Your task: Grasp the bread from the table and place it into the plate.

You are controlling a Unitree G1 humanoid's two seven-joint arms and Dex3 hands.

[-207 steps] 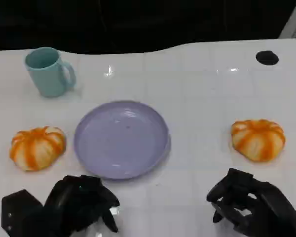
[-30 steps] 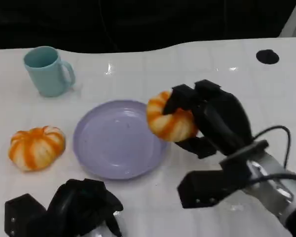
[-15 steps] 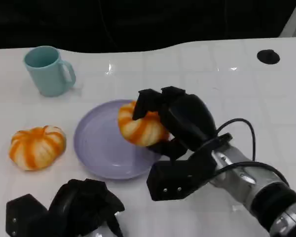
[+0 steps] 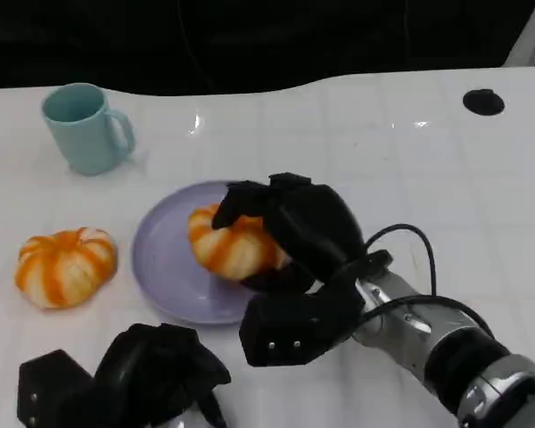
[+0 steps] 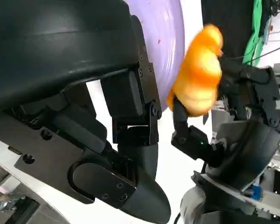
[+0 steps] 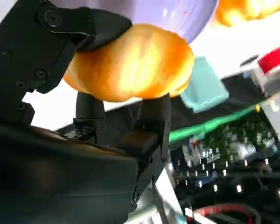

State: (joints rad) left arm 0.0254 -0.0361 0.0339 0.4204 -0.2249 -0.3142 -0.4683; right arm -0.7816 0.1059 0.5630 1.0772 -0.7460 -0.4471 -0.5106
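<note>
Right hand [image 4: 290, 223] clasping the bread [image 4: 229, 242], held over the middle of the purple plate [image 4: 160, 267]; whether touching it, unclear. Left hand [image 4: 156, 379] curled in, holding nothing, low at the near worktop [image 4: 383, 152] edge. Seemingly nearly done: lowering and letting go left. No readable writing or labels anywhere

The right hand [image 4: 285, 223] is matte black with blocky fingers, behind it a boxy black wrist block with small screws. A thin black cable loops at its 3 o'clock to a silver forearm with a black ring. The left hand [image 4: 156, 374] is black too, rounded shell, screw heads showing.
</note>
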